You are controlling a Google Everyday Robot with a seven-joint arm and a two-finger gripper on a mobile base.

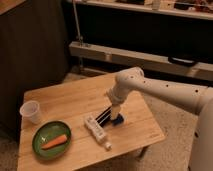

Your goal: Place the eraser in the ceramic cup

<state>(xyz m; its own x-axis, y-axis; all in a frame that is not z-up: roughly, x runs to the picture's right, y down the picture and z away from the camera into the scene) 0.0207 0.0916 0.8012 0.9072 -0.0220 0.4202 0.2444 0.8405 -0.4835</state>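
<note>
The ceramic cup is small, whitish and tapered, and stands upright near the table's left edge. My gripper hangs from the white arm and is above the tabletop at the middle of the table, far to the right of the cup. A small dark blue object, which may be the eraser, lies on the wood below the gripper. I cannot tell whether the gripper touches it. A white segmented bar lies just left of the gripper, with a small white piece at its near end.
A green plate holding a carrot sits at the front left, below the cup. The low wooden table stands on carpet. A dark cabinet is on the left and a shelf rail runs behind.
</note>
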